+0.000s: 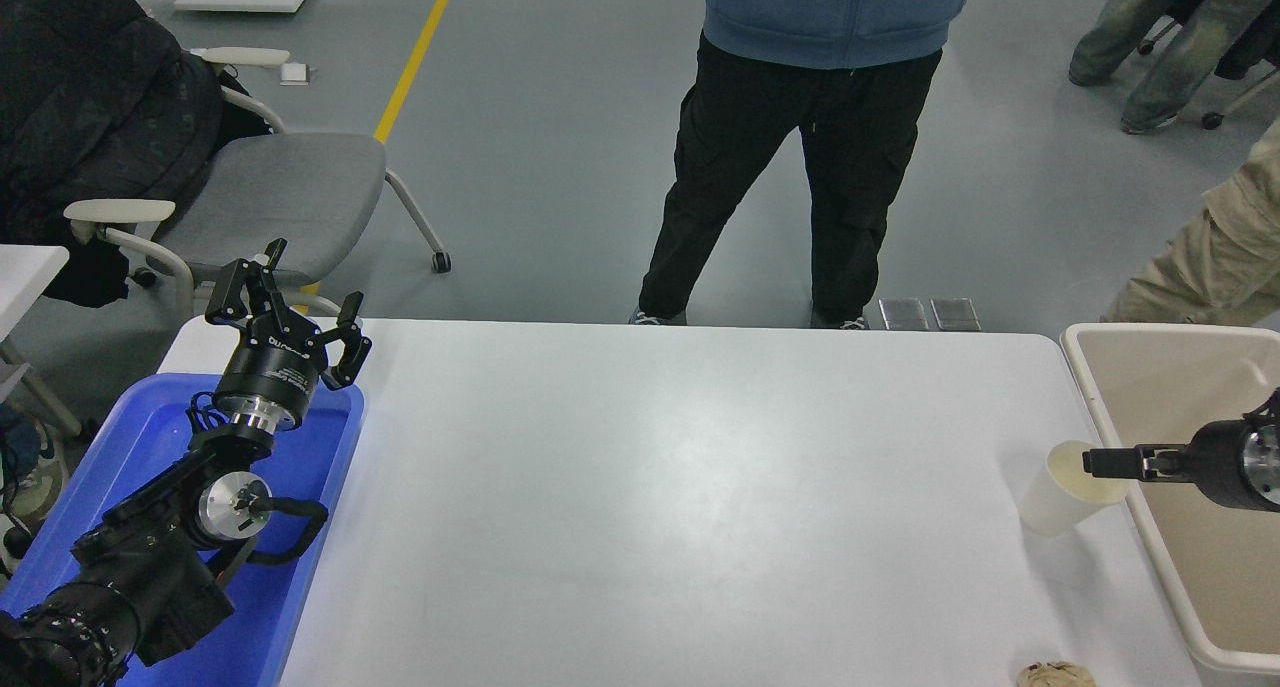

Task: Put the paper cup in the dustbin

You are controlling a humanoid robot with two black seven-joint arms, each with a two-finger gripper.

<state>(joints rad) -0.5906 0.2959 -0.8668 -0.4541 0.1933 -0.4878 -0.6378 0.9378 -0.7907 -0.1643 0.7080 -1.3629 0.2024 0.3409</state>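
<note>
Setting: white table (650, 487) on a grey workshop floor, a yellow line running away at the upper left.

Far side: a person (800, 137) in a blue top and black trousers stands at the table's far edge; legs of others show at the upper right, and a grey chair (290, 197) sits at the upper left.

Paper cup: the paper cup (1058, 497) stands on the table near its right edge, just beside the dustbin (1110, 352), upright with its mouth facing up.

Right arm: reaches steeply down from the right edge, above the open bin, pointing left across its rim; the right gripper (1100, 461) sits at the cup's mouth, seen edge-on as one thin black bar over the rim. Whether its fingers are parted or pressed on the cup wall cannot be told.

Left arm: parked at the lower left above the blue tray (330, 467), wrist angled up and away, the left gripper (290, 302) with fingers spread wide and holding nothing.

Foreground: a crumpled brown paper ball (1057, 675) lies at the bottom edge, well apart from the cup.
</note>
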